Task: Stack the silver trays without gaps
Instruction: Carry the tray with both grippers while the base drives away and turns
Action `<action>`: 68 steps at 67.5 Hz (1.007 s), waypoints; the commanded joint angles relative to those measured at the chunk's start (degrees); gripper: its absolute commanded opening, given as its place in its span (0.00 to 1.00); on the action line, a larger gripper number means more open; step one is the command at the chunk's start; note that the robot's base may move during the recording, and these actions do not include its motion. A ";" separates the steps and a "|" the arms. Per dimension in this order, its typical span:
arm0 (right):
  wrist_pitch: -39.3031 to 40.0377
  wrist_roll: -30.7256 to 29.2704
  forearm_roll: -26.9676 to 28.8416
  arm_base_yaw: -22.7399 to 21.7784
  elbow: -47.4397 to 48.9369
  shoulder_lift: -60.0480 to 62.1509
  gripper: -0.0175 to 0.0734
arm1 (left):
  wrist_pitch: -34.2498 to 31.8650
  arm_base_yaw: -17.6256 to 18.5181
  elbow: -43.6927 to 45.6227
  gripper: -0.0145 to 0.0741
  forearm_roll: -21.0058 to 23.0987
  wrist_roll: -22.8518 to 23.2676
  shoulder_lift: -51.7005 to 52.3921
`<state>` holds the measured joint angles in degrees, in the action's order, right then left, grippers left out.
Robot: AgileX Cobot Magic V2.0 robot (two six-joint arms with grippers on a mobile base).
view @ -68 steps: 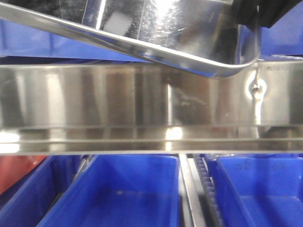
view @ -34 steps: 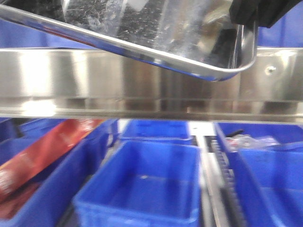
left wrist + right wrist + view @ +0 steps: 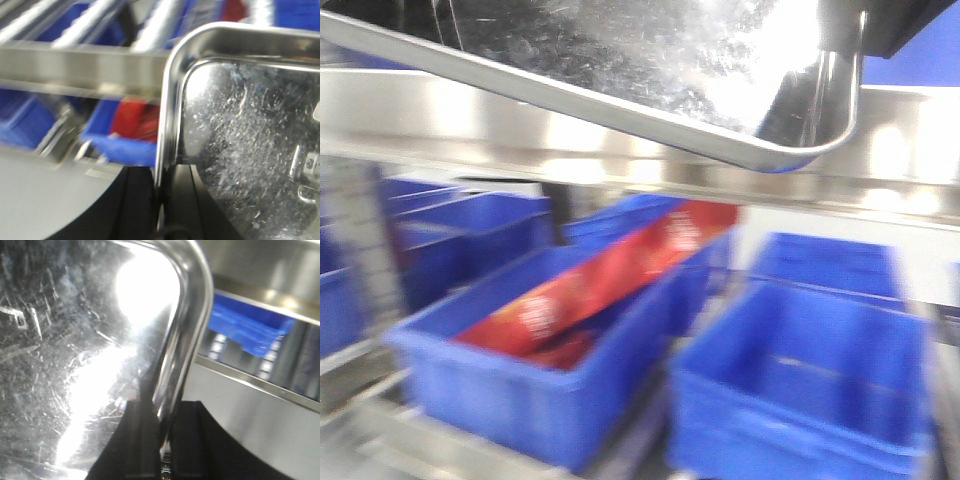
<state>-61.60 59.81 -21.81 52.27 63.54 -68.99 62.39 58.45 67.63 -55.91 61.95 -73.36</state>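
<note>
Blue bins (image 3: 520,395) below; left pincer (image 3: 161,175), right pincer (image 3: 164,410) both clamp one silver tray (image 3: 620,60)

right gripper (image 3: 890,25): dark block in the top corner, mostly cut off by the frame edge; how its jaws stand cannot be made out.
tray (image 3: 620,60): shiny scratched steel, seen from beneath and tilted; its rounded corner hangs just below the gripper and its long rim rises away to the gripper's left.
rail (image 3: 470,125): long steel band behind the tray, running across below the gripper.
bins (image 3: 800,400): blue, blurred, well below the gripper.
red packet (image 3: 590,280): lies slanted in the bin (image 3: 510,400) down and left of the gripper.
</note>
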 commanded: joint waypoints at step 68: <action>-2.21 -1.72 -0.78 0.44 0.29 0.39 0.17 | 2.19 0.01 0.03 0.15 -4.90 -0.10 0.45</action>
<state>-61.60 59.71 -21.81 52.27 63.54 -68.99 62.39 58.45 67.63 -55.91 61.95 -73.36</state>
